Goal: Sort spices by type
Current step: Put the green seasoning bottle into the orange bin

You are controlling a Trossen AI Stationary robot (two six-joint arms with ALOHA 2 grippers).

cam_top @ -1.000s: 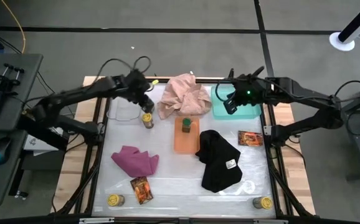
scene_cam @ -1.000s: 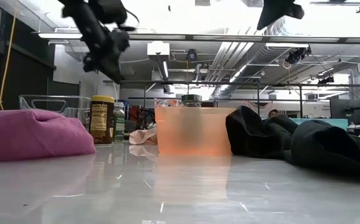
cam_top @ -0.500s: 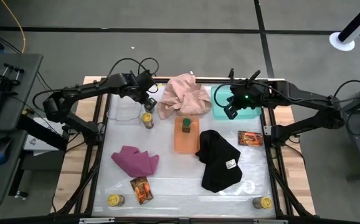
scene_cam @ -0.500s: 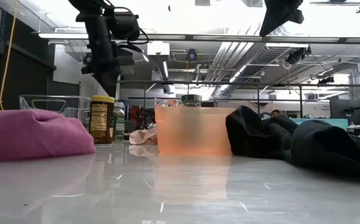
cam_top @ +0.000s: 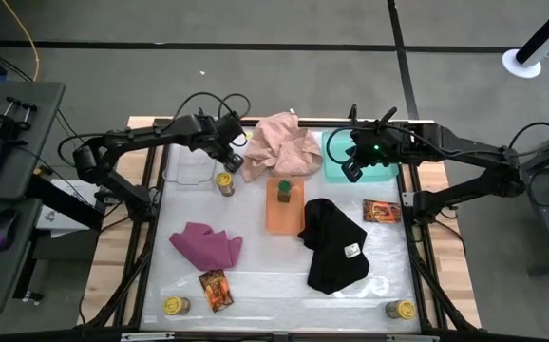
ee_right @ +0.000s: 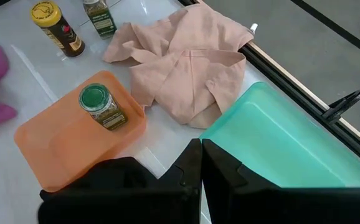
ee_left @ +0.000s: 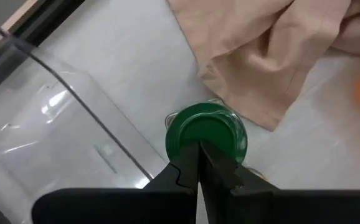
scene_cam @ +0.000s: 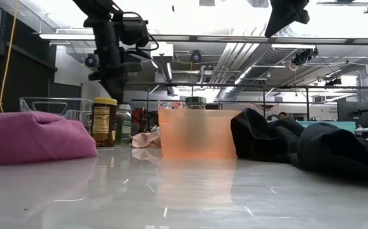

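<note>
Left wrist view first. Finds the left gripper [ee_left: 198,149] pinched fully closed, holding nothing, poised right over a green-lidded jar [ee_left: 216,127] at frame centre, between a clear tub [ee_left: 55,118] and a beige cloth [ee_left: 279,56]. Places the right gripper [ee_right: 200,152], likewise closed and empty, over the teal tray [ee_right: 279,143]. Counts a second green jar [cam_top: 283,189] on the orange tray [cam_top: 274,223]; leaves three yellow-lidded jars [cam_top: 224,180] and two packets [cam_top: 382,211] scattered. Judges sorting barely begun.
</note>
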